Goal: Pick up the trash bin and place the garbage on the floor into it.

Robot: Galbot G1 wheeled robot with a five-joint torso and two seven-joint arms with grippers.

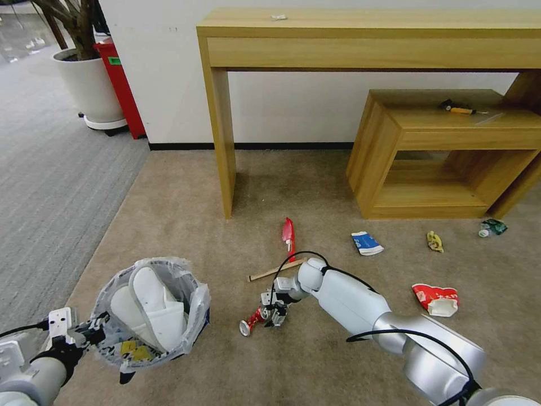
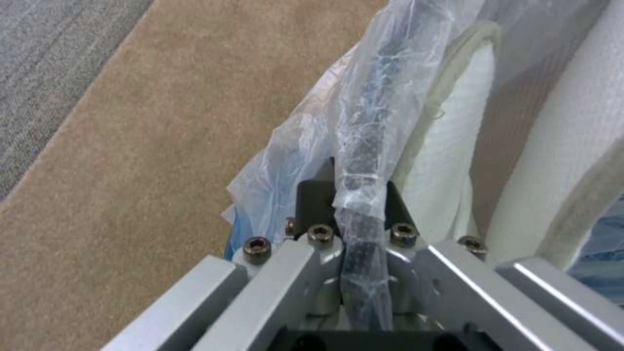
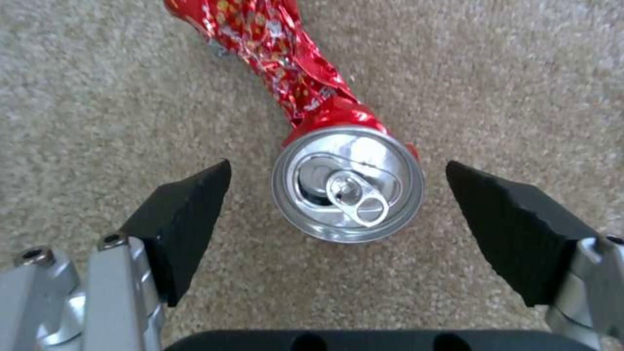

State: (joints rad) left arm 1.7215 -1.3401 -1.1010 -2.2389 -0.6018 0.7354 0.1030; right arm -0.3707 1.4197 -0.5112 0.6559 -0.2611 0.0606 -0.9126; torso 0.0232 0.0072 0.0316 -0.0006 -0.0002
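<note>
The right gripper (image 3: 338, 204) hangs wide open over the crushed can (image 3: 348, 187) on the carpet, pads either side of its round top. Thin, light metal (probably slippery) suits a pinch across that stiff rim. The left gripper (image 2: 354, 214) clamps the trash bin (image 1: 151, 313) rim nearby; open floor lies between.

Small white scrap (image 1: 278, 17) on tall table (image 1: 360, 25): unidentifiable.

Red crushed can (image 3: 325, 122), white slippers (image 1: 152, 307), beige carpet (image 1: 186, 225).
</note>
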